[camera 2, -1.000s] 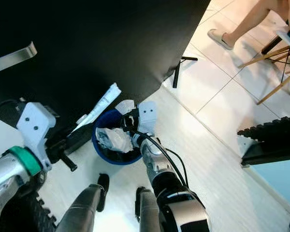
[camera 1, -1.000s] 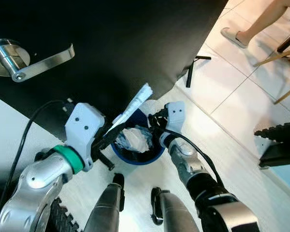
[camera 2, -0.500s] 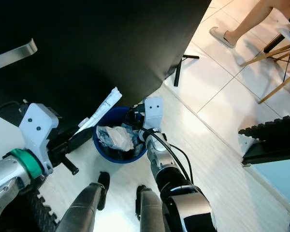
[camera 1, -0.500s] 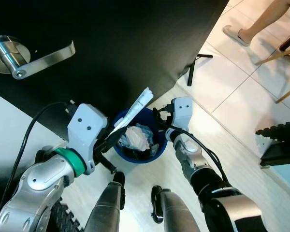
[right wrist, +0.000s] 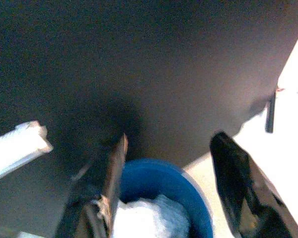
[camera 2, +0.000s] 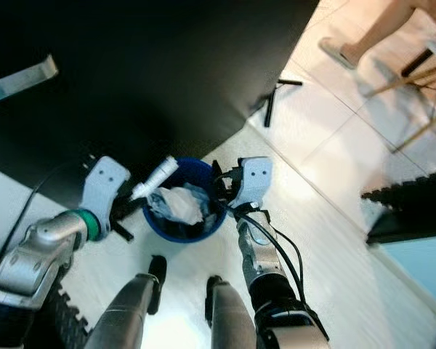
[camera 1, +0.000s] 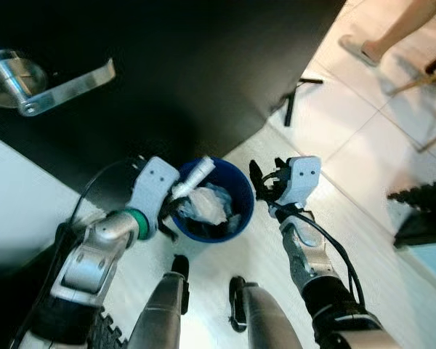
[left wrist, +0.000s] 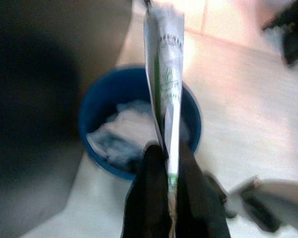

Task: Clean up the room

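Observation:
A blue round bin [camera 1: 241, 195] stands on the pale floor beside the black door, with crumpled white paper [camera 1: 203, 205] inside. My left gripper [camera 1: 176, 195] is shut on a flat white wrapper with green print [left wrist: 168, 84], held over the bin's near rim [left wrist: 191, 130]. My right gripper [camera 1: 265, 182] hovers open at the bin's other side, nothing between its fingers [right wrist: 238, 183]. The wrapper's end [right wrist: 17, 146] juts in beside the bin [right wrist: 161, 181] in the right wrist view.
A black door [camera 1: 203, 65] with a silver lever handle [camera 1: 51, 80] rises right behind the bin. A black door stop [camera 1: 291, 109] lies on the tiles. A person's foot [camera 1: 363, 51] and chair legs [camera 1: 421, 80] are at the far right. My own legs [camera 1: 203, 313] are below.
My left gripper has swung the wrapper down and in over the bin. My right gripper has drawn back from the bin's rim to the right. The camera shifted slightly.

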`<state>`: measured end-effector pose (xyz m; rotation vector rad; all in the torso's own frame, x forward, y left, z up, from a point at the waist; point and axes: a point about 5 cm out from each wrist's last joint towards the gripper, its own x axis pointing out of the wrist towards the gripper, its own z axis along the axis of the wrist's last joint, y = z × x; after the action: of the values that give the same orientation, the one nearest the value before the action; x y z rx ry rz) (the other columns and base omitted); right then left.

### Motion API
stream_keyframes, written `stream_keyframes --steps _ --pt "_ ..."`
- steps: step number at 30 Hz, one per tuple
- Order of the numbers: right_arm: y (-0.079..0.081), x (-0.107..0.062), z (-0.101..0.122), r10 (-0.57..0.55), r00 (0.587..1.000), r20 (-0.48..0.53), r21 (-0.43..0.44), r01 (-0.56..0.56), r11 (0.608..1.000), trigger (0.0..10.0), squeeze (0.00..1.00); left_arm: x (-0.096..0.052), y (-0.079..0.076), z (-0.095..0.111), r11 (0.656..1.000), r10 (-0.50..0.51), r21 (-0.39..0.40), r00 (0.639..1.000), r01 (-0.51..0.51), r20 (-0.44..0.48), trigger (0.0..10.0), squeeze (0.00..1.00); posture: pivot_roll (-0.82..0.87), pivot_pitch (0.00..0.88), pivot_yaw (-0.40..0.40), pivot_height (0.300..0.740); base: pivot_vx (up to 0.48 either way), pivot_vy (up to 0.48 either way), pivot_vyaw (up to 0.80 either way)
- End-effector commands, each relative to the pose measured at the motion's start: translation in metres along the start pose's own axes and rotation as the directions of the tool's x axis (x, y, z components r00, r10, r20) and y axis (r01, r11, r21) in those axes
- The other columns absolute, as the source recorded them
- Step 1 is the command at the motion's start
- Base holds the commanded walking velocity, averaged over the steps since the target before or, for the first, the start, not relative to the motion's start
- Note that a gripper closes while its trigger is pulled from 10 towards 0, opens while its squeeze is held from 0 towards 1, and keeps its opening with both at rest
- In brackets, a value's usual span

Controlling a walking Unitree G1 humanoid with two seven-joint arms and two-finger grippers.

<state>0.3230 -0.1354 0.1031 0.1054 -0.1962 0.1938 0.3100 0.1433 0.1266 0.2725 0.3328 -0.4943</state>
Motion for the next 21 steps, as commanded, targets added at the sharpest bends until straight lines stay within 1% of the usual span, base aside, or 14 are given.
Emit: stream_keyframes --steps 1,3,4,6,7,8,9,10,11,12,13,15,16,21 --pt "-0.021 -0.017 0.007 -0.081 0.997 0.015 -0.021 0.081 0.996 10.0 0.00 0.015 0.000 -0.011 0.999 -0.022 -0.035 0.999 0.021 -0.036 10.0 0.00 -0.08 0.351 0.025 0.740 0.000 0.000 0.00" --pt "-0.021 -0.017 0.007 -0.081 0.997 0.015 -0.021 0.081 0.996 10.0 0.00 0.015 0.000 -0.011 0.999 -0.022 -0.035 0.999 0.021 -0.036 10.0 0.00 -0.08 0.351 0.025 0.740 0.000 0.000 0.00" --pt "-0.032 -0.026 0.016 -0.122 0.992 0.041 -0.047 0.124 0.991 10.0 0.00 0.027 0.003 -0.007 0.999 -0.035 -0.043 0.999 0.034 -0.023 10.0 0.00 -0.11 0.357 0.030 0.740 0.000 0.000 0.00" --pt "-0.032 -0.026 0.016 -0.122 0.992 0.041 -0.047 0.124 0.991 10.0 0.00 0.027 0.003 -0.007 0.999 -0.035 -0.043 0.999 0.034 -0.023 10.0 0.00 -0.11 0.357 0.030 0.740 0.000 0.000 0.00" --pt "-0.041 -0.036 0.024 -0.159 0.985 0.060 -0.062 0.162 0.985 10.0 0.00 0.039 0.005 0.002 0.999 -0.040 -0.022 0.999 0.040 -0.005 10.0 0.00 -0.16 0.364 0.044 0.740 0.000 0.000 0.00" --pt "-0.041 -0.036 0.024 -0.159 0.985 0.060 -0.062 0.162 0.985 10.0 0.00 0.039 0.005 0.002 0.999 -0.040 -0.022 0.999 0.040 -0.005 10.0 0.00 -0.16 0.364 0.044 0.740 0.000 0.000 0.00" --pt "-0.046 -0.044 0.030 -0.185 0.980 0.072 -0.071 0.190 0.979 10.0 0.00 0.049 0.006 0.015 0.999 -0.041 0.007 0.999 0.041 0.030 10.0 0.45 -0.17 0.366 0.052 0.740 0.000 0.000 0.00" --pt "-0.046 -0.044 0.030 -0.185 0.980 0.072 -0.071 0.190 0.979 10.0 0.00 0.049 0.006 0.015 0.999 -0.041 0.007 0.999 0.041 0.030 10.0 0.45 -0.17 0.366 0.052 0.740 0.000 0.000 0.00" --pt "-0.047 -0.049 0.033 -0.200 0.977 0.080 -0.070 0.205 0.976 10.0 0.00 0.056 0.007 0.031 0.999 -0.043 0.036 0.997 0.041 0.071 10.0 1.00 -0.18 0.365 0.058 0.740 0.000 0.000 0.00" --pt "-0.047 -0.049 0.033 -0.200 0.977 0.080 -0.070 0.205 0.976 10.0 0.00 0.056 0.007 0.031 0.999 -0.043 0.036 0.997 0.041 0.071 10.0 1.00 -0.18 0.365 0.058 0.740 0.000 0.000 0.00" --pt "-0.047 -0.052 0.035 -0.208 0.975 0.084 -0.066 0.214 0.975 10.0 0.00 0.061 0.006 0.043 0.997 -0.045 0.061 0.994 0.038 0.104 10.0 1.00 -0.18 0.365 0.059 0.740 0.000 0.000 0.00" --pt "-0.047 -0.052 0.035 -0.208 0.975 0.084 -0.066 0.214 0.975 10.0 0.00 0.061 0.006 0.043 0.997 -0.045 0.061 0.994 0.038 0.104 10.0 1.00 -0.18 0.365 0.059 0.740 0.000 0.000 0.00" --pt "-0.044 -0.052 0.034 -0.208 0.975 0.082 -0.058 0.213 0.975 10.0 0.00 0.063 0.007 0.053 0.996 -0.046 0.082 0.991 0.035 0.129 10.0 1.00 -0.17 0.361 0.060 0.740 0.000 0.000 0.00" --pt "-0.041 -0.051 0.033 -0.203 0.976 0.078 -0.049 0.207 0.977 10.0 0.00 0.063 0.008 0.058 0.995 -0.047 0.092 0.988 0.034 0.146 10.0 1.00 -0.17 0.359 0.059 0.740 0.000 0.000 0.00"
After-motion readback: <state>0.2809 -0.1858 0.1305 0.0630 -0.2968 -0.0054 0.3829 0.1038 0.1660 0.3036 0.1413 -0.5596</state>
